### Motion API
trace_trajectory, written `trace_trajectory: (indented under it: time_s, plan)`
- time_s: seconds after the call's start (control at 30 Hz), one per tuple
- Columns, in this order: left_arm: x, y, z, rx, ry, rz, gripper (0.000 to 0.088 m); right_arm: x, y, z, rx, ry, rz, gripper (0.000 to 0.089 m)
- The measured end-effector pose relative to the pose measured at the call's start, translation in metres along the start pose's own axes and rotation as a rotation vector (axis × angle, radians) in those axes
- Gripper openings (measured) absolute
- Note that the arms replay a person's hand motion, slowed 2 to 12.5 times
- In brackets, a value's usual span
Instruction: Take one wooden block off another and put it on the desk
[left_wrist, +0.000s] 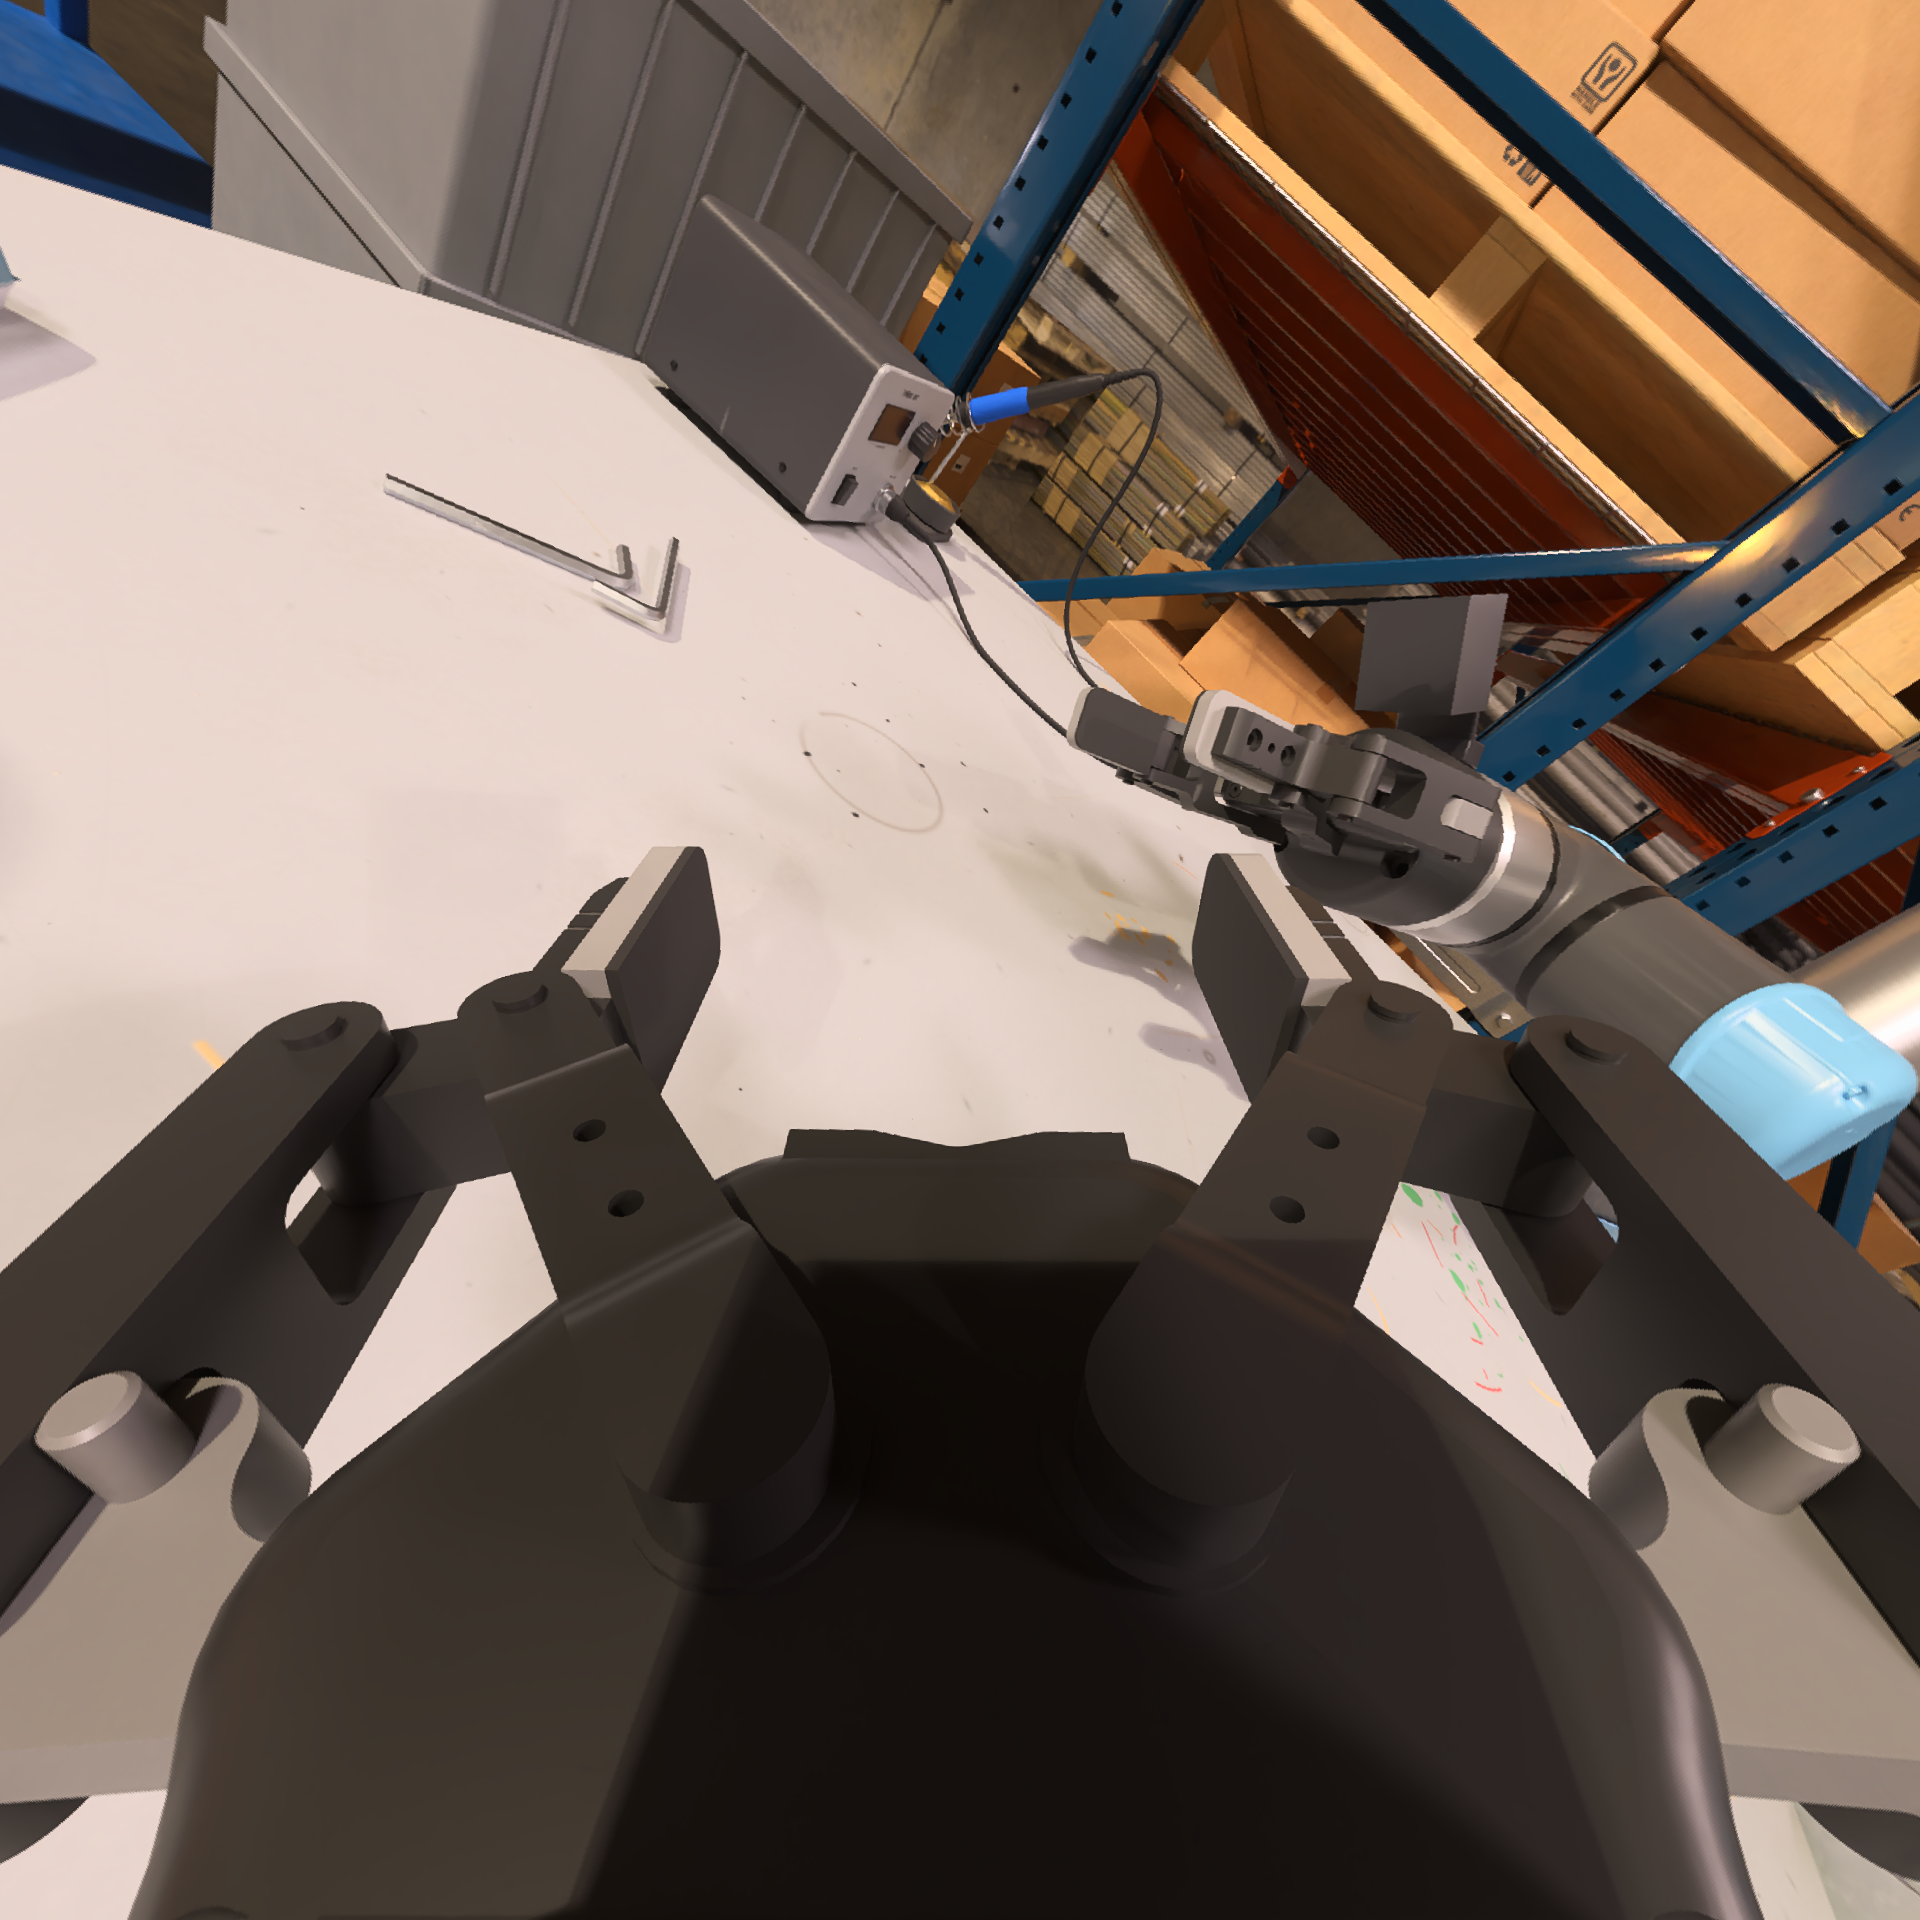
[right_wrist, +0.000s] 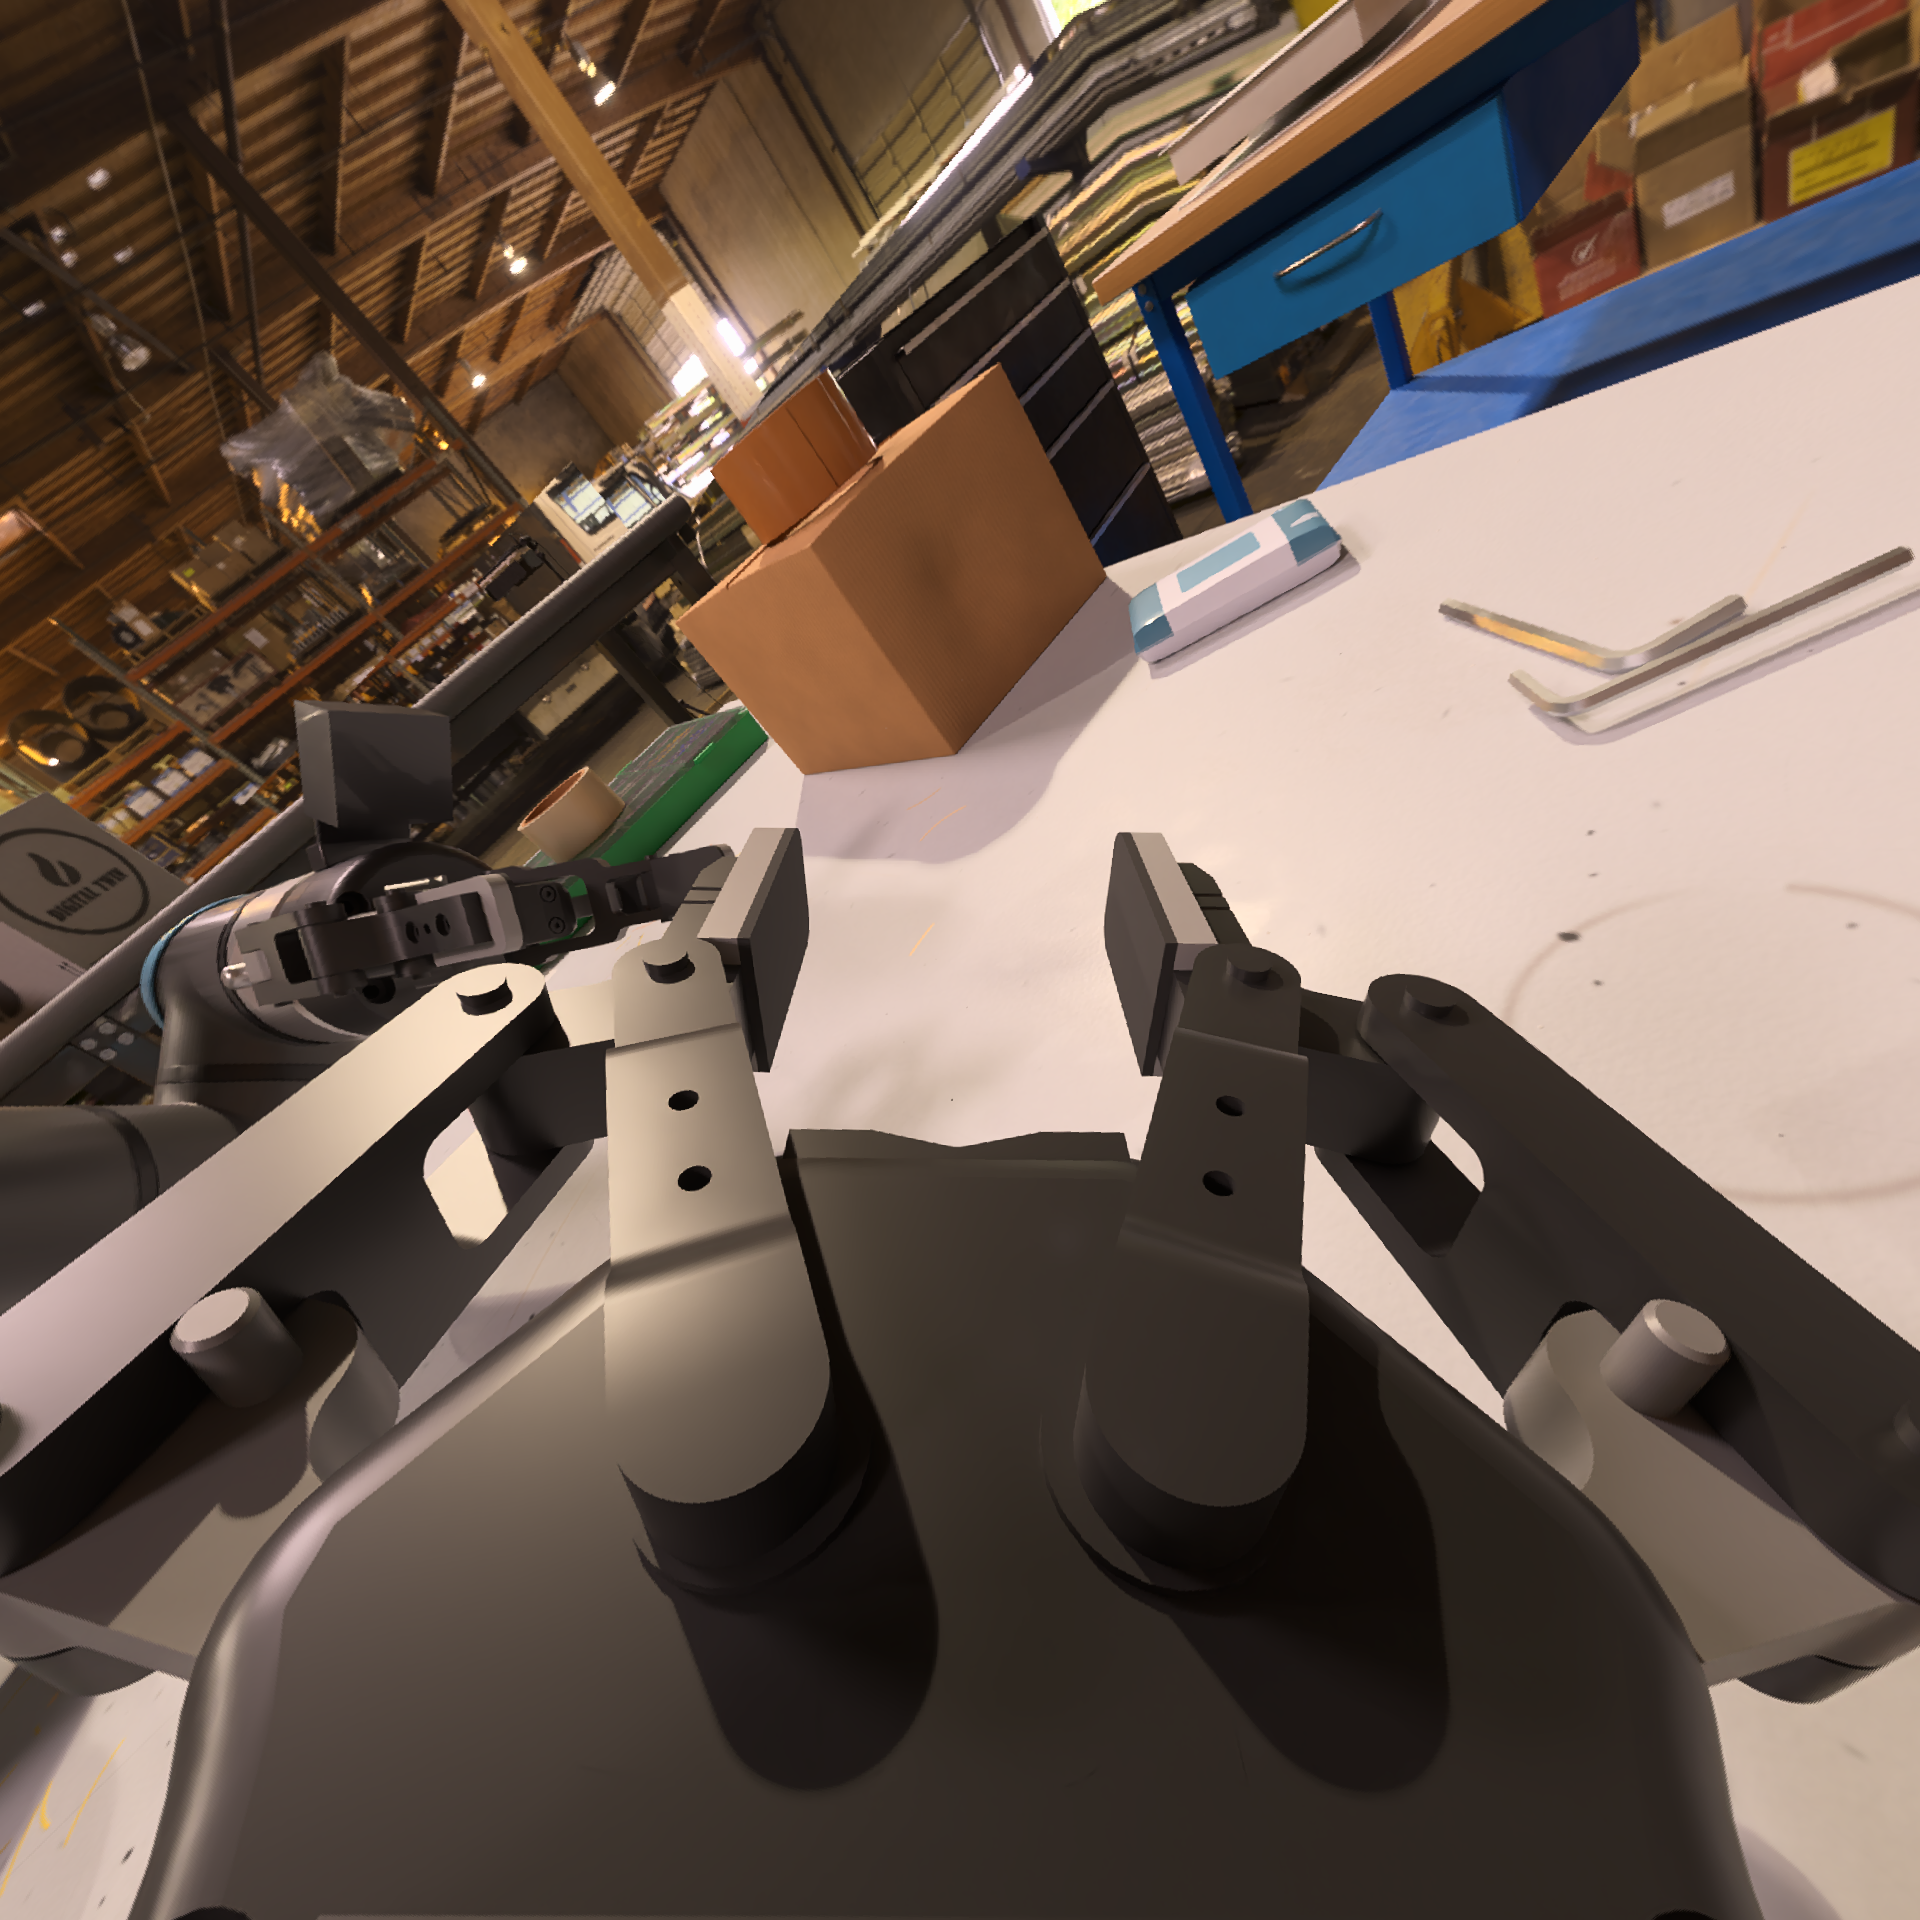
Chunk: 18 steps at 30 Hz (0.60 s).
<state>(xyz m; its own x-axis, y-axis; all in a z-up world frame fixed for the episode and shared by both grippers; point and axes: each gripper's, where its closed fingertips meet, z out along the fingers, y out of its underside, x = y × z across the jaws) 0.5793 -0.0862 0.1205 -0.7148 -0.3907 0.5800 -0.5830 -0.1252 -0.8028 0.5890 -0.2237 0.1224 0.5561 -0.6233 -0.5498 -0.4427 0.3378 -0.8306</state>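
Left wrist view: left tool (left_wrist: 951, 940) spread, empty. Right tool (right_wrist: 956, 940) likewise. Wooden blocks: I find two stacked on the table (left_wrist: 312, 727). Risk: hex keys (right_wrist: 1662, 644) snagged while reaching.

Place: a warehouse workshop
Storage: blue-and-orange pallet racking (left_wrist: 1621, 582) carried cardboard cartons (left_wrist: 1756, 197)
Bench gear: a soldering station (left_wrist: 821, 416) and hex keys (right_wrist: 1662, 649) lay on the white counter (left_wrist: 312, 779)
Surroundings: a blue workbench (right_wrist: 1351, 208) and a timber roof (right_wrist: 312, 208) stood beyond
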Motion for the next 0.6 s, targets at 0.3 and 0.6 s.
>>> trace_trajectory:
  time_s: [0.3,0.6]
  plan:
    - [-0.001,-0.005,-0.003,0.039,-0.008,0.001,0.0789,0.002,-0.006,-0.004,0.020,0.034,-0.022,0.0511]
    - [-0.004,-0.009,-0.006,0.069,-0.023,-0.007,0.0793,0.011,-0.001,-0.006,-0.041,0.106,-0.071,0.0494]
